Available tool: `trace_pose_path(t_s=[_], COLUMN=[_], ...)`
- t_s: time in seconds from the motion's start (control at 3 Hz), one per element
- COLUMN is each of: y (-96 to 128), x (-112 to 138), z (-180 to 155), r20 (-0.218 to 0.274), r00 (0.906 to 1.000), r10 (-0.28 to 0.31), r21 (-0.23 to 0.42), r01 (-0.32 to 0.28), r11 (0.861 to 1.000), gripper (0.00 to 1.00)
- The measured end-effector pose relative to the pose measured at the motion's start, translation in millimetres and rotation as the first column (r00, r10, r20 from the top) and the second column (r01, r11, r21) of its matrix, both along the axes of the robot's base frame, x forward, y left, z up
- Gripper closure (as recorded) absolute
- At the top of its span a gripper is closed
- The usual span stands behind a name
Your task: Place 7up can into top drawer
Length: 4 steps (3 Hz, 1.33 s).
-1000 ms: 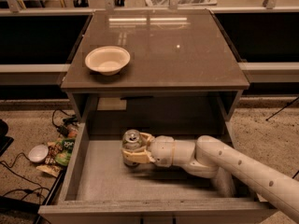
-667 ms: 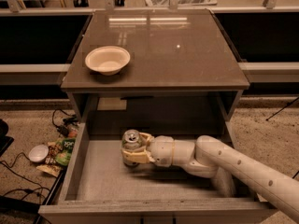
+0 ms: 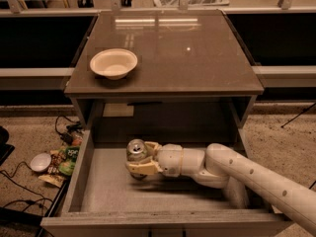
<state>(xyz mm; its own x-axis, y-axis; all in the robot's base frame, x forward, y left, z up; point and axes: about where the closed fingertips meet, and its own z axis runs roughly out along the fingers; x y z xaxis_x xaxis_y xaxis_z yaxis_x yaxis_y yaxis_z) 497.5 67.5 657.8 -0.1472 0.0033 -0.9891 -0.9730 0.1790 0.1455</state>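
Observation:
The top drawer is pulled wide open below the cabinet top. The 7up can, silver top up, stands upright inside it, left of the middle, near the drawer bottom. My gripper reaches in from the right on a white arm and its cream fingers are opening around the can's body. Whether the can rests on the drawer bottom I cannot tell.
A cream bowl sits on the brown cabinet top at the left. Snack bags, a small white bowl and cables lie on the floor left of the drawer. The drawer's front panel runs along the bottom.

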Motion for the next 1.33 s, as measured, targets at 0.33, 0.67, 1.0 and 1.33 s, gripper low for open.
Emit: trace_pose_path(t_s=[0.33, 0.67, 1.0, 1.33], y=[2, 3, 4, 8], x=[-1, -1, -1, -1], z=[1, 1, 21, 72], r20=[0.000, 0.001, 0.027, 0.073], r00=[1.0000, 1.0000, 0.9972, 0.9839], r10=[0.004, 0.005, 0.069, 0.163], r21=[0.001, 0.001, 0.001, -0.043], r01=[-0.004, -0.005, -0.069, -0.160], r11=[1.000, 1.000, 0.998, 0.986], gripper=[0.04, 0.00, 0.00, 0.00])
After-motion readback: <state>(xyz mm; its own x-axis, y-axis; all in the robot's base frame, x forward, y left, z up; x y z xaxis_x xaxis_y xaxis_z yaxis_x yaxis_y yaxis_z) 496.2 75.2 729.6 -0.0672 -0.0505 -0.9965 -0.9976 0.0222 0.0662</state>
